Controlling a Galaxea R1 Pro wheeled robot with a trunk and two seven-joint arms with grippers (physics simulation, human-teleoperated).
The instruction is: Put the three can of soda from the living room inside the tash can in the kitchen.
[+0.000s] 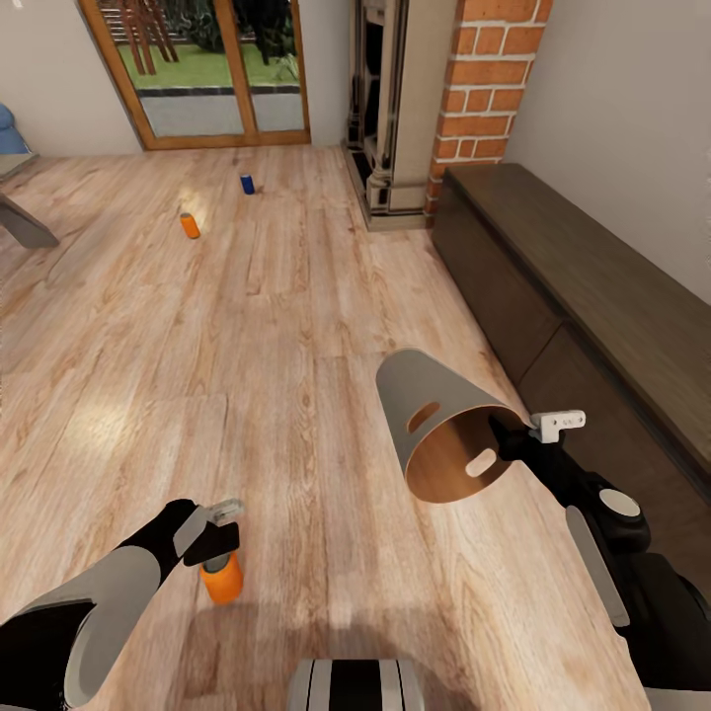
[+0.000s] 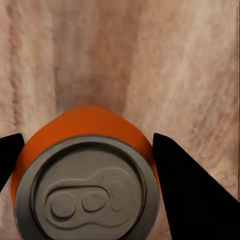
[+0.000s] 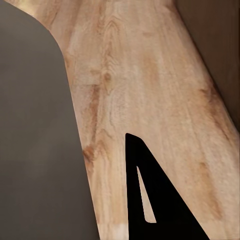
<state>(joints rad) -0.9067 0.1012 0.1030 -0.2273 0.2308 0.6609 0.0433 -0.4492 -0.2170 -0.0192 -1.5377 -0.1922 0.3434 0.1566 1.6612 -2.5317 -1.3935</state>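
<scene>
While the near can is straddled but the two far cans are not yet reached, the scene is listed from largest to smallest.

Living room floor [image 1: 296, 326]: wood boards carry all three cans; glass doors [image 1: 212, 69] and a brick chimney [image 1: 484, 89] stand at the far end, a dark low cabinet [image 1: 583, 296] along the right.

Bin [image 1: 444, 430]: a grey bin with a wood-coloured inside is held tilted above the floor by its rim, mouth turned toward the robot; it should be kept steady and low so a can may be dropped in.

Right hand [image 1: 513, 434]: judged clenched on the bin's rim.

Left hand [image 1: 219, 538]: its fingers [image 2: 185, 190] stand on either side of the near can; whether they are pressed on it cannot be told.

Near orange can [image 1: 221, 579]: upright on the floor; the grip is best taken squarely across the body below the lid.

Far orange can [image 1: 190, 225]: upright, well apart, toward the doors.

Blue can [image 1: 247, 184]: beyond it, nearer the doors.
</scene>
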